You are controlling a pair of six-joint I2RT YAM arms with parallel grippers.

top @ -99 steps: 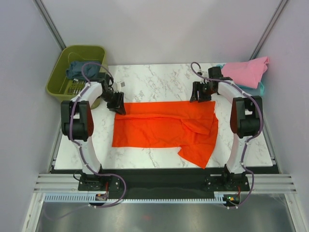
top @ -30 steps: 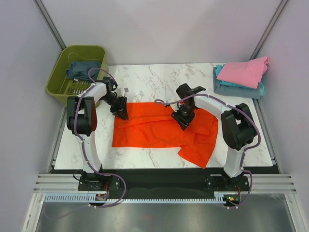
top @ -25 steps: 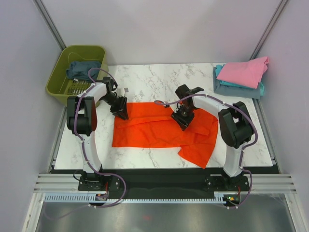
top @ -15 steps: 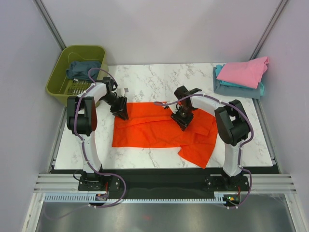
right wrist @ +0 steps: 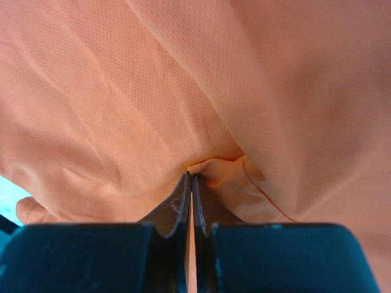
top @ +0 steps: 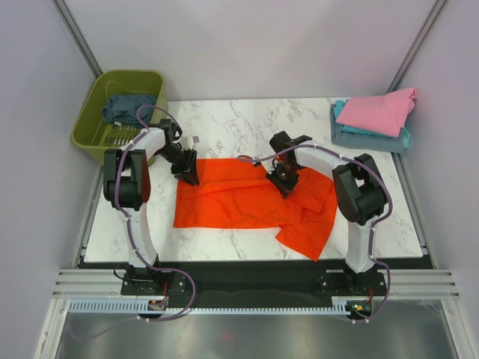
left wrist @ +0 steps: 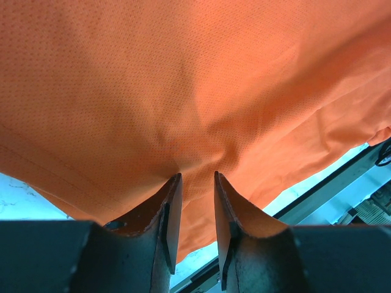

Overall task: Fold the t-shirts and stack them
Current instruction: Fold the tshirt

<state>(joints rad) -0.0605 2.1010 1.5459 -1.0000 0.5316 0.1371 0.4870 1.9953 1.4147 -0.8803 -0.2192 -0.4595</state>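
The orange-red t-shirt (top: 232, 202) lies spread on the marble table, one sleeve hanging toward the front right. My left gripper (top: 188, 176) sits at the shirt's far left corner. In the left wrist view (left wrist: 197, 177) its jaws stand a little apart with puckered orange cloth beneath them. Over the shirt's upper middle, my right gripper (top: 285, 185) has its jaws pressed together on a small raised fold of the orange cloth (right wrist: 211, 166). A pink t-shirt (top: 378, 111) rests folded on a light teal one (top: 405, 139) at the far right.
An olive-green basket (top: 88, 120) stands off the table's far left corner with a dark slate-blue t-shirt (top: 123, 107) inside. Grey walls enclose the table on three sides. White marble (top: 239, 127) shows behind the orange shirt.
The right gripper has closed its jaws on a fold of the orange shirt and moved from its far right corner to its upper middle. The left gripper and the shirt's outline have stayed put.
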